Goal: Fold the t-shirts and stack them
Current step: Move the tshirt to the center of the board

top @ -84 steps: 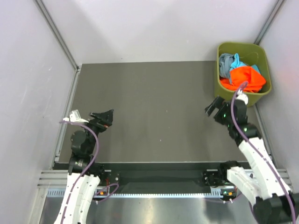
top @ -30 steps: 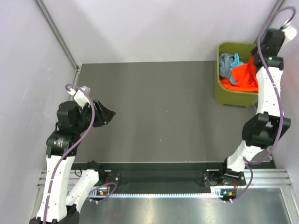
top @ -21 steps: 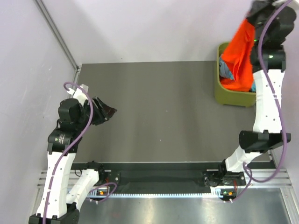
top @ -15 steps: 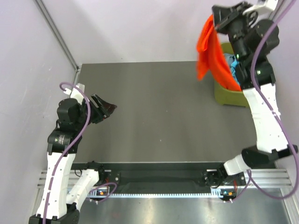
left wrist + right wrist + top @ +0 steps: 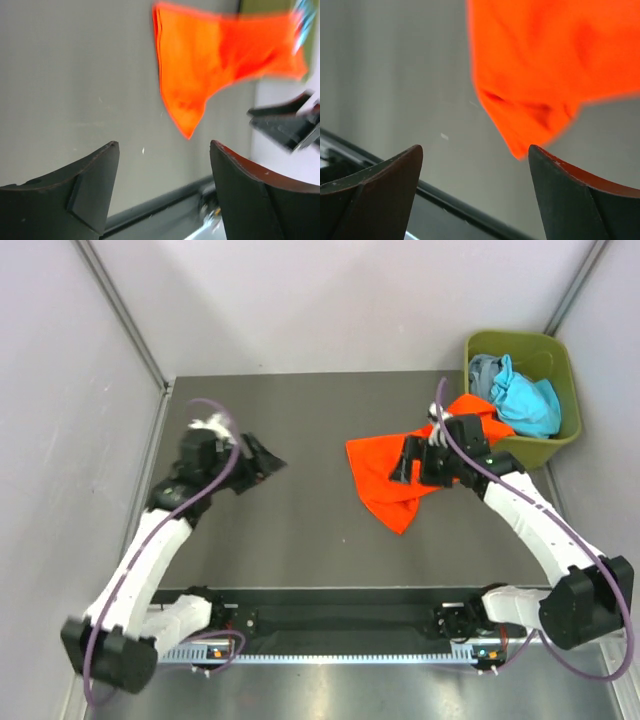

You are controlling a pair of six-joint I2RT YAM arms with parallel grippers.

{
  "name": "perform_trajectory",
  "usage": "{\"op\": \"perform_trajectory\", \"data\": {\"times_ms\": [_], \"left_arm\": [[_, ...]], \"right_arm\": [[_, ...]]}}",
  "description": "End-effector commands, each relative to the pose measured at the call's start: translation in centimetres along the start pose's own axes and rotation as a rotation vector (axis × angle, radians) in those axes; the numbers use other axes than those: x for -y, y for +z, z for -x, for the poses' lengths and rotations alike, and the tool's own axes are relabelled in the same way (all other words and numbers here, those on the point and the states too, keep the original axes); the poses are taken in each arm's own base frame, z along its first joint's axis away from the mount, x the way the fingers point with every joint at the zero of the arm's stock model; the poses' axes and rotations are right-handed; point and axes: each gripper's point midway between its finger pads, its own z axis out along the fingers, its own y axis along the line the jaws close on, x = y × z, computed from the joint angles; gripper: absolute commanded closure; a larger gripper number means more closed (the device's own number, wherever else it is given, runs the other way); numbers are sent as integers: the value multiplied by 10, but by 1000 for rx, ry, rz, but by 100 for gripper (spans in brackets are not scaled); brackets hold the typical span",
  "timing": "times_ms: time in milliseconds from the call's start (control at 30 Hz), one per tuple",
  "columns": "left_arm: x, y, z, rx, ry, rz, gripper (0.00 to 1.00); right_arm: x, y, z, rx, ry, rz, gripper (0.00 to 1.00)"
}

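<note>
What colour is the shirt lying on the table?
The shirt is bright orange; the top view shows it best.

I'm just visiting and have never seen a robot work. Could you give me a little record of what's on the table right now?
Orange shirt: crumpled on the table, right of centre, unfolded
Bin: far right corner, holding a blue shirt and a grey shirt
Right fingers: open, just over the orange shirt, holding nothing
Left fingers: open, empty, above bare table on the left
Folded so far: nothing
</note>
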Motion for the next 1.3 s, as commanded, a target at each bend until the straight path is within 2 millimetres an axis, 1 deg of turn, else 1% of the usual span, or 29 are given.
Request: {"op": "perform_trajectory", "data": {"times_ms": [0, 33, 67, 100, 133, 200, 233, 267, 300, 333, 367, 400, 433, 500, 600, 633, 700, 733, 767, 867, 900, 967, 1000, 1033, 1067, 1100, 1167, 1200, 1267], "left_arm": [[29, 45, -22, -38, 133, -55, 21], [22, 71, -44, -102, 165, 0, 21], [21, 84, -51, -126, 182, 9, 20], [29, 98, -52, -122, 211, -25, 20], [21, 123, -72, -181, 226, -6, 19], [19, 149, -85, -201, 228, -5, 16], [19, 173, -99, -206, 233, -22, 14], [15, 185, -101, -186, 231, 2, 11], [24, 197, -99, -164, 231, -4, 11], [17, 213, -115, -193, 241, 34, 11], [17, 222, -118, -189, 244, 52, 11], [32, 232, -113, -173, 237, 34, 11], [22, 246, -131, -208, 246, 67, 11], [23, 263, -146, -249, 263, 89, 11], [21, 278, -148, -218, 243, 144, 11], [14, 283, -160, -236, 246, 169, 12], [13, 289, -166, -247, 239, 195, 17], [5, 294, -177, -272, 237, 209, 18], [2, 296, -179, -277, 229, 219, 20], [-3, 303, -186, -287, 230, 221, 40], [2, 304, -184, -281, 247, 202, 59], [7, 303, -178, -265, 273, 191, 77], [14, 298, -168, -246, 298, 178, 89], [13, 293, -162, -238, 312, 197, 100], [12, 287, -152, -205, 331, 229, 100], [26, 272, -133, -164, 358, 215, 100], [27, 247, -111, -113, 403, 258, 100], [35, 221, -84, -26, 433, 274, 100], [32, 187, -63, 29, 465, 319, 100]], "right_arm": [[57, -21, 3, 6, 28, -173, 13], [67, -20, 6, 10, 50, -194, 13], [81, -14, 10, 5, 73, -231, 13], [100, -15, 19, 27, 103, -288, 13], [110, -13, 23, 36, 121, -326, 14], [138, -10, 33, 79, 152, -402, 13], [146, -10, 37, 100, 158, -425, 13], [158, -13, 42, 135, 156, -476, 12], [166, -11, 48, 182, 158, -482, 12], [169, -10, 50, 203, 162, -483, 11], [170, -8, 52, 226, 161, -476, 11], [173, -4, 46, 220, 169, -479, 11], [174, -1, 50, 241, 166, -475, 10], [182, 2, 44, 246, 173, -497, 9], [184, 6, 36, 230, 165, -492, 9], [183, 6, 35, 230, 166, -486, 9], [181, 3, 31, 242, 170, -480, 9], [178, -1, 32, 260, 171, -475, 10], [177, -3, 30, 266, 174, -473, 11], [171, -5, 20, 258, 182, -449, 12], [171, -7, 18, 254, 183, -453, 13], [172, -9, 14, 253, 184, -463, 13], [177, -12, 13, 259, 187, -493, 13], [177, -14, 14, 264, 185, -497, 13], [176, -17, 18, 275, 181, -502, 14], [175, -19, 19, 274, 182, -504, 14], [169, -23, 25, 284, 176, -488, 18], [165, -26, 30, 295, 166, -476, 18], [157, -34, 35, 314, 149, -462, 20]]}}
